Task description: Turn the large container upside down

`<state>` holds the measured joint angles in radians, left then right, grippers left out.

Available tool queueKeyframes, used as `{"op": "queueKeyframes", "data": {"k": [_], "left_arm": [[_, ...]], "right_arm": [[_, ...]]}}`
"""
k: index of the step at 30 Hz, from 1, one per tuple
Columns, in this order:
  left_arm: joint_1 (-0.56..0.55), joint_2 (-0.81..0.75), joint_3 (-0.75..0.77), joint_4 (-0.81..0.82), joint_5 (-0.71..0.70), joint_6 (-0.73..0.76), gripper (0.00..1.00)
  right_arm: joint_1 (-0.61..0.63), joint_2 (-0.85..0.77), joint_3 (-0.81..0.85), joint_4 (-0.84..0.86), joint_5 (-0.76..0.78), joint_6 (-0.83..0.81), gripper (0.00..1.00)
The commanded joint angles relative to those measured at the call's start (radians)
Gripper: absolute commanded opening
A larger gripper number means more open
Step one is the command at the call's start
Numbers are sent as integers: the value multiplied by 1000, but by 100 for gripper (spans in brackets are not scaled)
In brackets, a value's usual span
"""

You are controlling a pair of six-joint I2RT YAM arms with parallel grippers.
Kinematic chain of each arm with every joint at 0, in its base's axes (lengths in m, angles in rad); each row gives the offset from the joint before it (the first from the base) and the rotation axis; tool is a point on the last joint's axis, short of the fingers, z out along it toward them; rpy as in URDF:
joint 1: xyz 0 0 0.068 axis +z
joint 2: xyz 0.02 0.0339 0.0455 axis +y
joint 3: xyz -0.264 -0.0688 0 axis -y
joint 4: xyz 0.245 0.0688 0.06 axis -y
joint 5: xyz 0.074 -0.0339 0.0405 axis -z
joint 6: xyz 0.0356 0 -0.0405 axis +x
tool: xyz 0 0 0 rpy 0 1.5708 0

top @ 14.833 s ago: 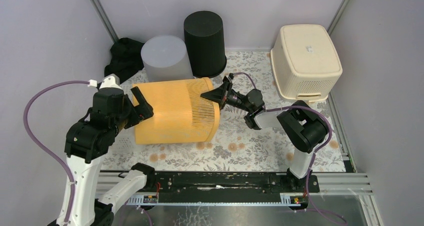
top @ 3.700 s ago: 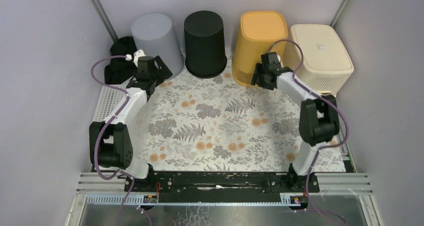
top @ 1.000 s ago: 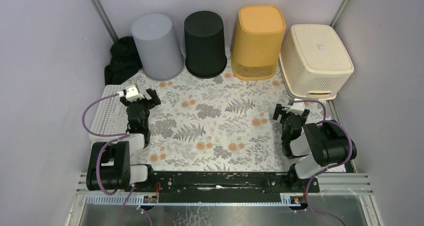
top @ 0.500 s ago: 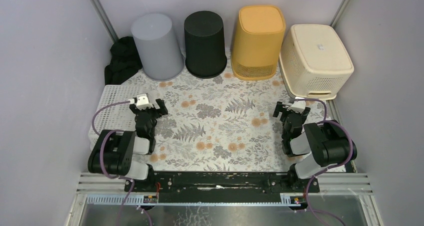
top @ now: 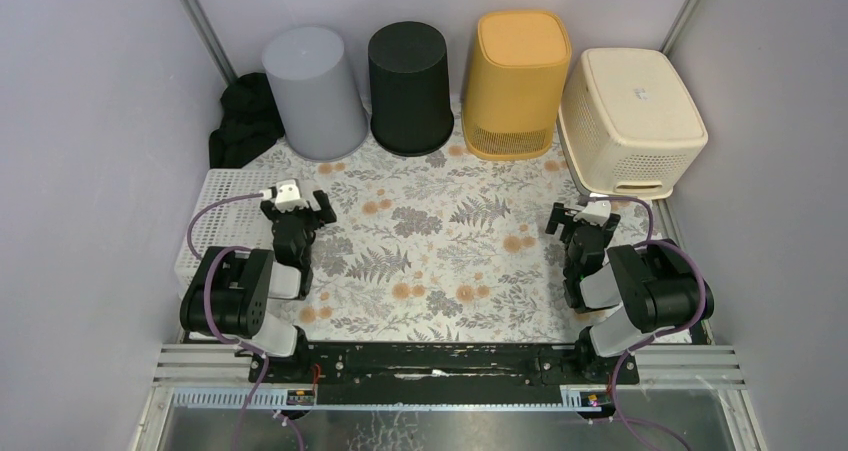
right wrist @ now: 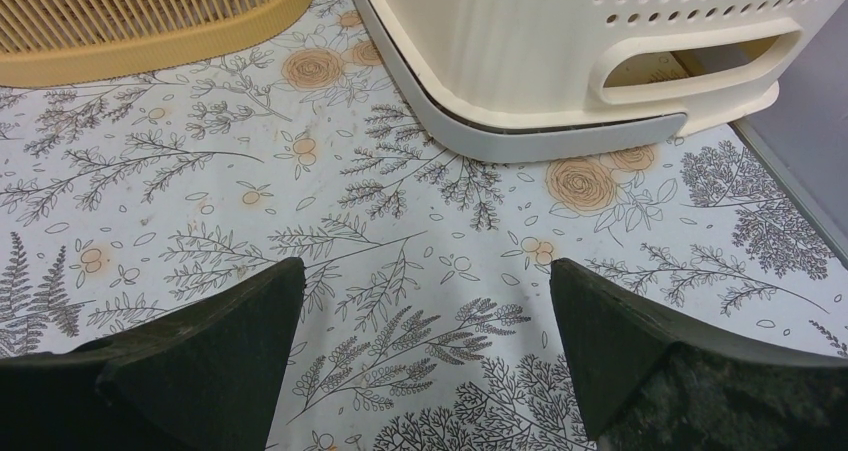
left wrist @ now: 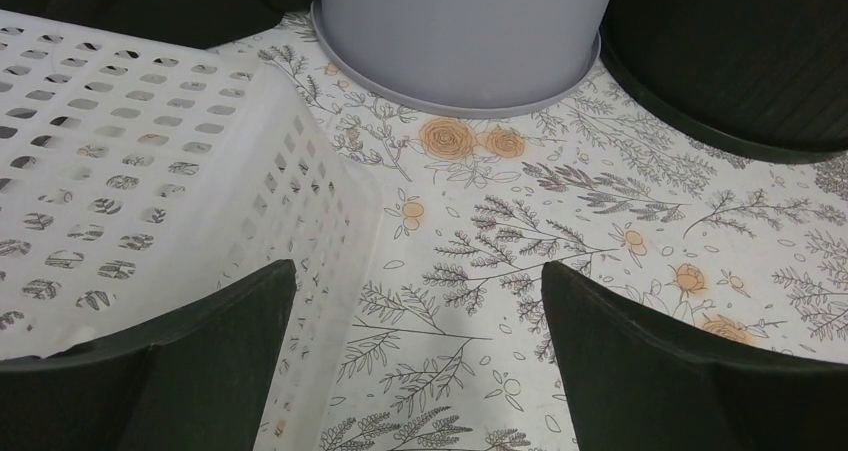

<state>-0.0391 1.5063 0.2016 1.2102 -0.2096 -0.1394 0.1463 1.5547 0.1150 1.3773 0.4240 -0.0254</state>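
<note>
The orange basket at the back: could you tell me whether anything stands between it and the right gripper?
Nothing visible does. Only the flowered mat lies between the open right gripper and the orange basket; the cream basket stands to the right of that path.

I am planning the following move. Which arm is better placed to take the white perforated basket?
Left. The white basket lies just beside the open left hand; the right hand is across the mat, near the cream basket.
</note>
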Motion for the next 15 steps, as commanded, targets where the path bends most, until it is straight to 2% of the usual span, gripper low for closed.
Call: {"op": "queueKeyframes", "data": {"k": [1, 15], "left_arm": [[-21, 10, 34, -17, 23, 67, 100], [-24, 12, 32, -6, 21, 69, 100]], "right_arm": [[-7, -15, 32, 29, -14, -6, 99], [-7, -13, 27, 43, 6, 0, 99]]}}
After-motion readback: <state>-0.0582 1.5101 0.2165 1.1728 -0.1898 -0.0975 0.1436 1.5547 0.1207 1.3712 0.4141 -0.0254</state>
